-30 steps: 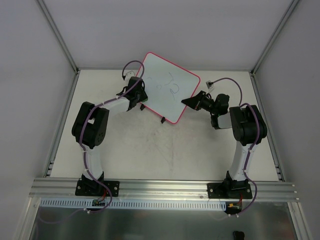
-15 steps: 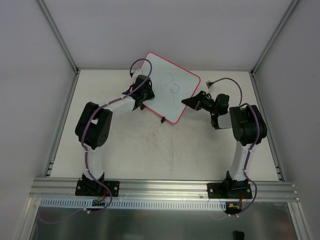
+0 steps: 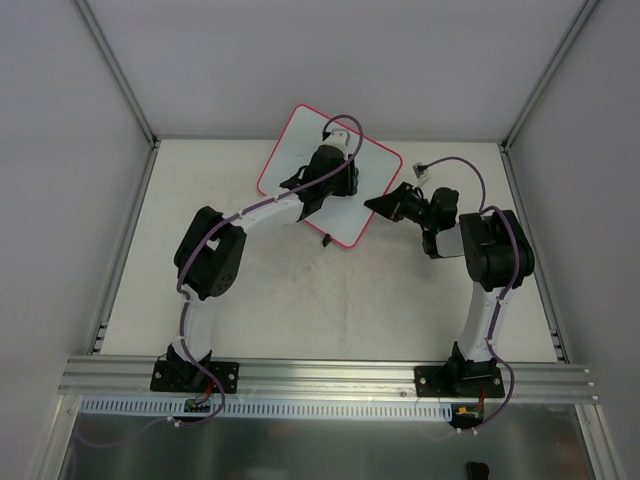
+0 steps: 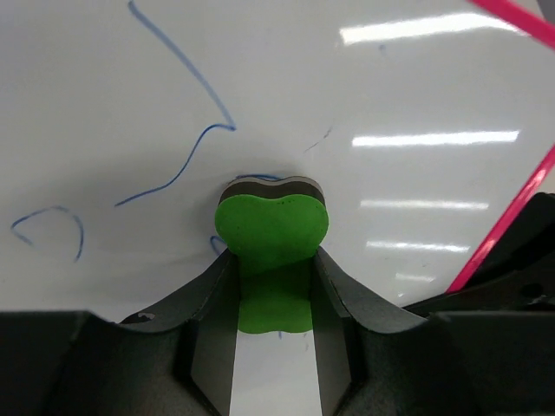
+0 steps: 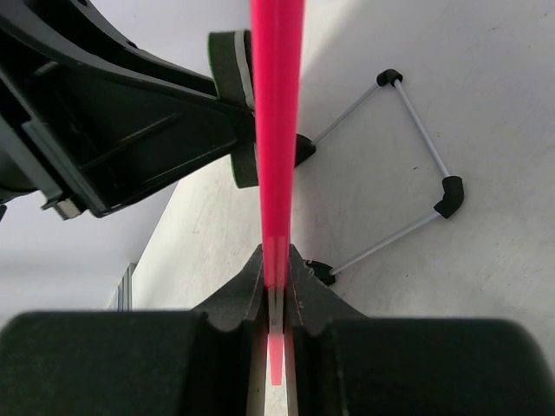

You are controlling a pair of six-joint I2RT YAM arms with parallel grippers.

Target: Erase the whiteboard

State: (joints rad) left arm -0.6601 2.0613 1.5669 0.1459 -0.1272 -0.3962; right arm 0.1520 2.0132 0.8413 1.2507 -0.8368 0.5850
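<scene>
The whiteboard (image 3: 288, 152), white with a pink-red frame, stands tilted at the back of the table. My left gripper (image 3: 338, 178) is over its middle, shut on a green bone-shaped eraser (image 4: 272, 232) whose dark pad presses on the board face (image 4: 390, 87). Thin blue marker strokes (image 4: 186, 160) remain left of the eraser. My right gripper (image 3: 373, 205) is shut on the board's right edge. In the right wrist view the pink frame (image 5: 276, 130) runs edge-on between that gripper's (image 5: 276, 260) jaws. The eraser (image 5: 239, 95) touches the board's left side there.
A thin wire stand with black feet (image 5: 416, 165) lies on the table behind the board. A black clip foot (image 3: 327, 239) shows at the board's near corner. A small camera sits on the right arm. Grey walls enclose the table.
My left gripper has swept the eraser rightward from the board's left edge to its middle. The marker strokes now sit under the arm. The right arm and board have not moved.
</scene>
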